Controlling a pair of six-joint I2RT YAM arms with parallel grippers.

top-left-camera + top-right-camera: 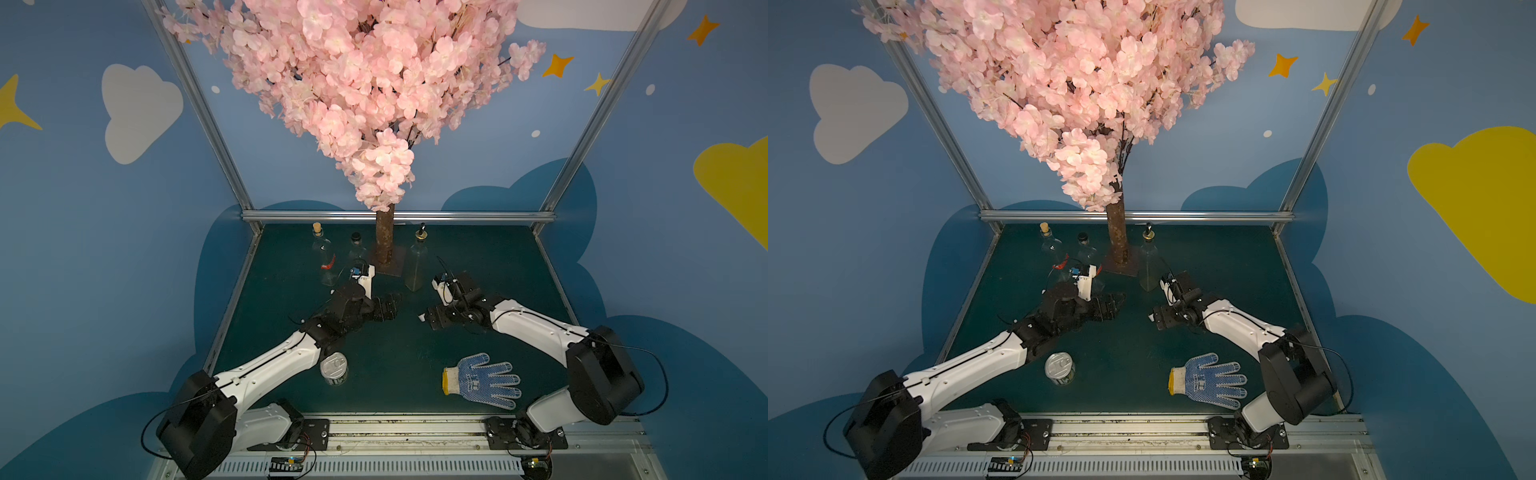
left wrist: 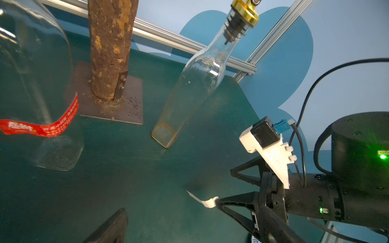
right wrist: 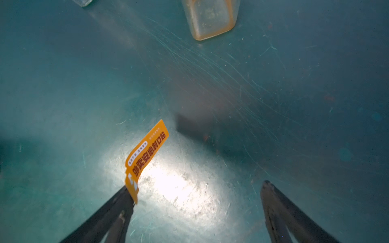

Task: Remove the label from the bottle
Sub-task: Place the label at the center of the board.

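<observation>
Orange label (image 3: 147,153) clings to one fingertip of the right gripper (image 3: 197,186), whose jaws gape wide and clamp nothing. Likewise the left gripper (image 1: 392,306) is spread and empty, and its own wrist view shows both fingers. Upright beside the tree trunk (image 2: 109,52) stands the square bottle (image 2: 195,84), its spout cut off.

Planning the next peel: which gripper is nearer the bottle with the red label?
Left. The left gripper hangs nearby, in front of the bottle; the right gripper is farther, off to the right.
</observation>
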